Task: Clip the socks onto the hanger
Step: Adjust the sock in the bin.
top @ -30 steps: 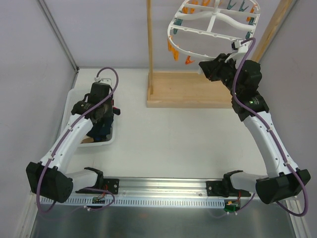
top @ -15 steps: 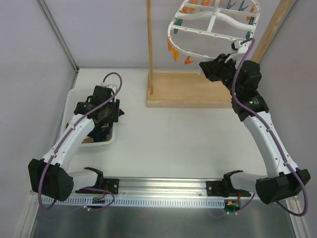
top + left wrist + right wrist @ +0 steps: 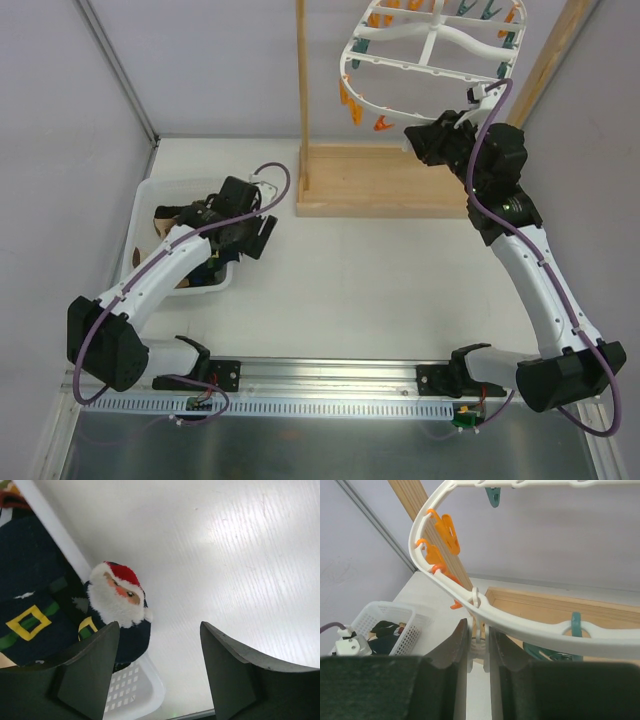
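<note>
Socks (image 3: pixel 35 615) in basket (image 3: pixel 134 686), Santa motif, left jaws wide, right jaws pinching hanger (image 3: pixel 520 623).

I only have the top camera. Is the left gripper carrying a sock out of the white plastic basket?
Observer: No. The left wrist view shows the left gripper open and empty; a dark sock with a Santa face hangs over the rim of the white plastic basket.
Operator: And the right gripper?
Observer: Its wrist view shows the fingers nearly together on a small white plastic piece hanging under the white oval plastic hanger.
Operator: Any peg nearby?
Observer: A teal clothes peg hangs beside it, toward that picture's right.
</note>
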